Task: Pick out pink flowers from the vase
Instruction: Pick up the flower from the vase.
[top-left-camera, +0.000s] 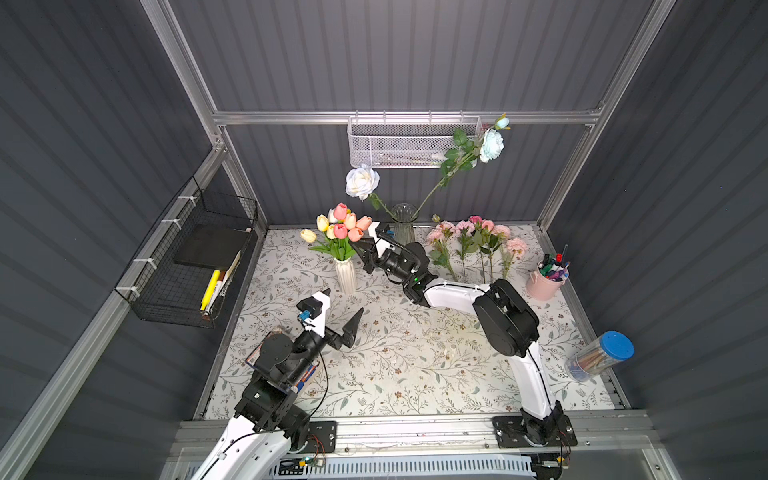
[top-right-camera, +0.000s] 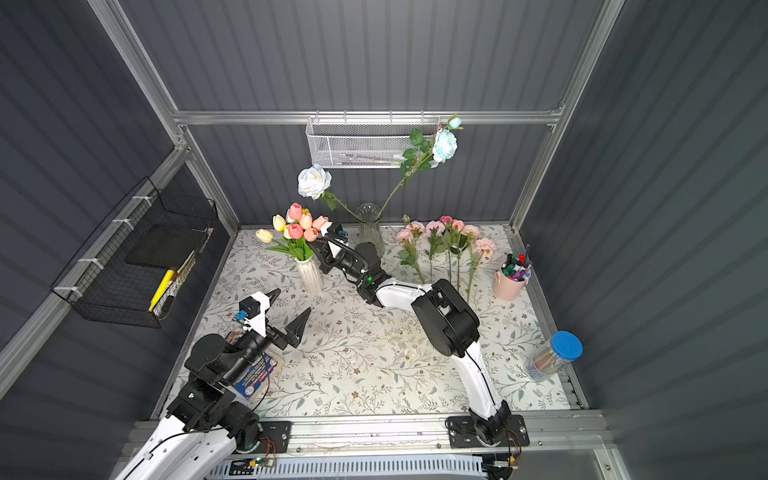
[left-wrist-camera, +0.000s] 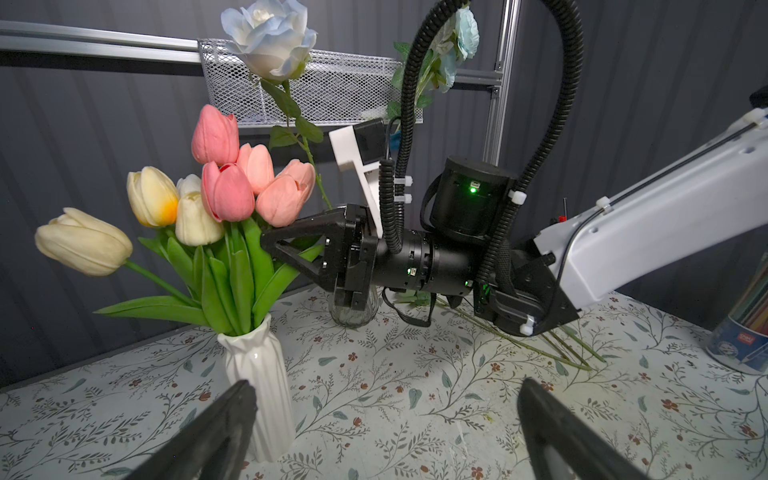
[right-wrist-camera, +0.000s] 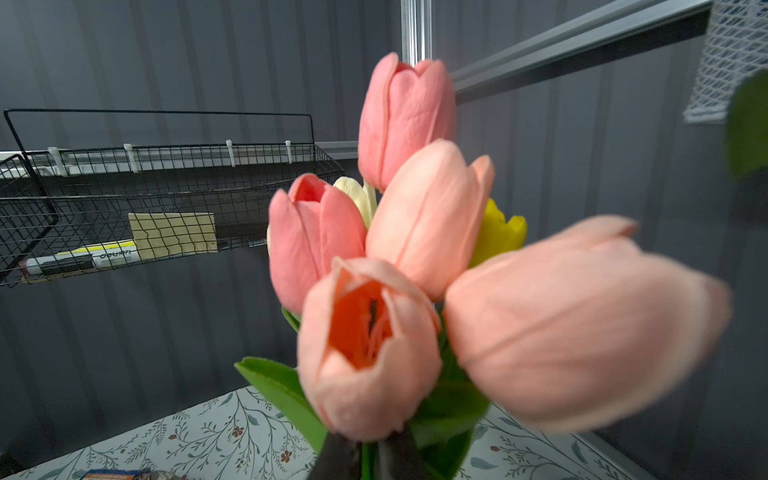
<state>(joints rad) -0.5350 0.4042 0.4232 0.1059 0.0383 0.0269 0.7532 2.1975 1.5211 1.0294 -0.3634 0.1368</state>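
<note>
A: Your right gripper (left-wrist-camera: 272, 249) reaches toward 11 o'clock on the leaf-and-flower-print counter (top-left-camera: 415, 365). It is pushed in among the blooms standing in the white ribbed ceramic vase (top-left-camera: 346, 274).

B: Its fingers (right-wrist-camera: 338, 461) are pressed together on a green stem just beneath the salmon-pink tulips (right-wrist-camera: 428, 224). In your right wrist view the stem is pinched between them. All five pink heads cluster above the fingers, and the vase stands upright.

A: The yellow and cream tulips (top-left-camera: 322, 222) share that vase, on its 9 o'clock side, apart from your fingers.

B: Your left gripper (top-left-camera: 343, 300) hovers over the counter at 9 o'clock, near the foot of the white vase. Its fingers are spread wide with nothing between them.

A: The pale pink ruffled roses (top-left-camera: 478, 232), with one magenta bloom (top-left-camera: 475, 219) among them, lie flat at 1 o'clock. Their heads point toward the back wall and their stems toward 6.

B: At 12 o'clock the clear glass vase (top-left-camera: 404, 224) holds a white rose (top-left-camera: 362, 183) leaning to 10 and a pale blue rose (top-left-camera: 491, 145) leaning to 2.

A: A pink bucket of markers (top-left-camera: 544, 282) stands at 2 o'clock, just beside the laid-out roses. A clear jar with a blue lid (top-left-camera: 602, 357) sits at 4.
</note>
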